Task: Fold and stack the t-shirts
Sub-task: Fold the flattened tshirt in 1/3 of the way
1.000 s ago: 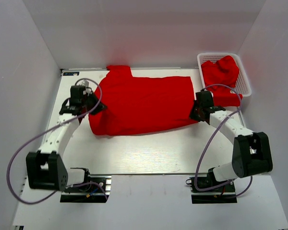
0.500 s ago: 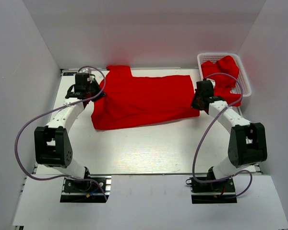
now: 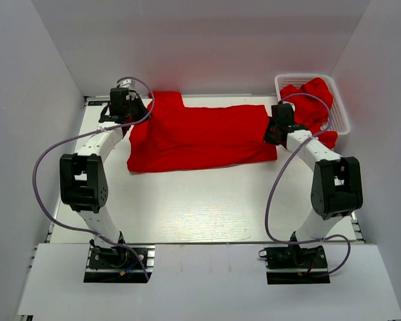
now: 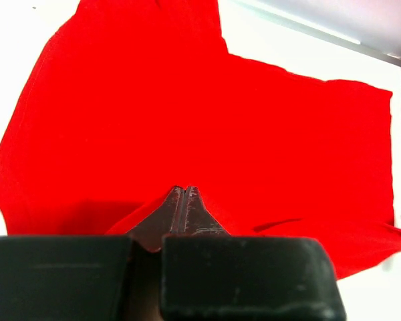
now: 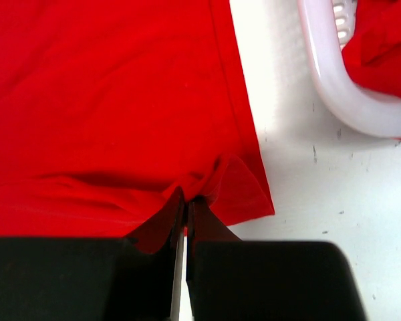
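Note:
A bright red t-shirt (image 3: 200,137) lies spread across the back of the table, folded lengthwise, one sleeve (image 3: 167,100) pointing to the back. My left gripper (image 3: 129,112) is shut on the t-shirt's left edge; in the left wrist view (image 4: 182,189) the cloth (image 4: 207,114) stretches away from the shut jaws. My right gripper (image 3: 275,130) is shut on the t-shirt's right edge; in the right wrist view (image 5: 186,195) a pinched fold of the cloth (image 5: 113,87) rises at the fingertips. More red t-shirts (image 3: 311,100) are heaped in the basket.
A white mesh basket (image 3: 341,110) stands at the back right corner, its rim close to my right gripper (image 5: 334,87). White walls enclose the table on the left, back and right. Bare white table (image 3: 200,207) lies in front of the t-shirt.
Both grippers have moved toward the back of the table, carrying the t-shirt's near edge over the rest. The shirt now lies narrower and farther back.

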